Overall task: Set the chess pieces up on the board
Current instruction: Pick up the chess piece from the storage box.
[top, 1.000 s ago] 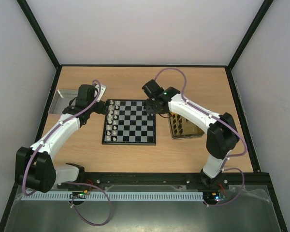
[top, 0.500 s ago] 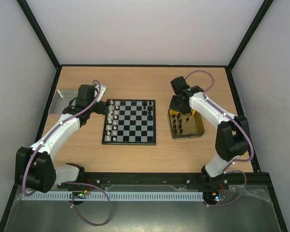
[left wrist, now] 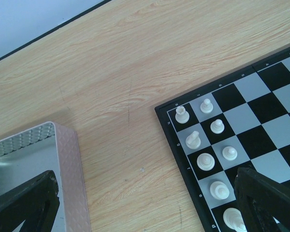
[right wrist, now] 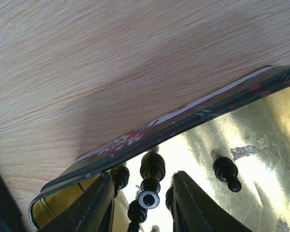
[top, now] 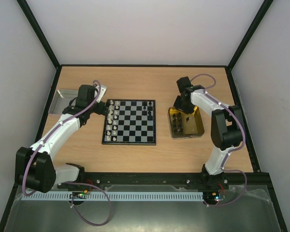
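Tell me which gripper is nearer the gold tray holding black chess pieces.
Right. The right gripper hangs over the far end of the gold tray, straddling a black piece; the left gripper is beyond the chessboard, by the silver tray.

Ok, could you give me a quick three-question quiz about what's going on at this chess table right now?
1. True or false: seen from above, the white pieces stand along the left edge of the board.
2. The right gripper hangs over: A) the silver tray, B) the yellow tray, C) the middle of the board.
3. Fill in: the jaws of the left gripper are ____.
Key: 1 true; 2 B; 3 open.
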Controlling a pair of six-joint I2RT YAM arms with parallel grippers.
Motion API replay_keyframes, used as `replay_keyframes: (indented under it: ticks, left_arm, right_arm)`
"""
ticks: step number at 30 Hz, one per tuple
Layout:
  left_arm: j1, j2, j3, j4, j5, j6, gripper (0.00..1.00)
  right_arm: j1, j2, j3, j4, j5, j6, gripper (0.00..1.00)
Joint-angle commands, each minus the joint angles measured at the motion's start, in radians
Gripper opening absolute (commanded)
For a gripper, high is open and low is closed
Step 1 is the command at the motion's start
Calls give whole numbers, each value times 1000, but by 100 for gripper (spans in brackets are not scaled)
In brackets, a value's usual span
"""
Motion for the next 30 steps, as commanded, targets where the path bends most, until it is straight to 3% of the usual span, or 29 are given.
replay_keyframes:
  ticks: [1,30]
  left_arm:
    - [5,-20,9,-11,9,-3,99]
    - [4,-10,17,-12,3,-4,99]
  right_arm:
    - [-11,7,-6,26,-7,-16,34]
    - [-18,11,-76,68,-30,-21,27]
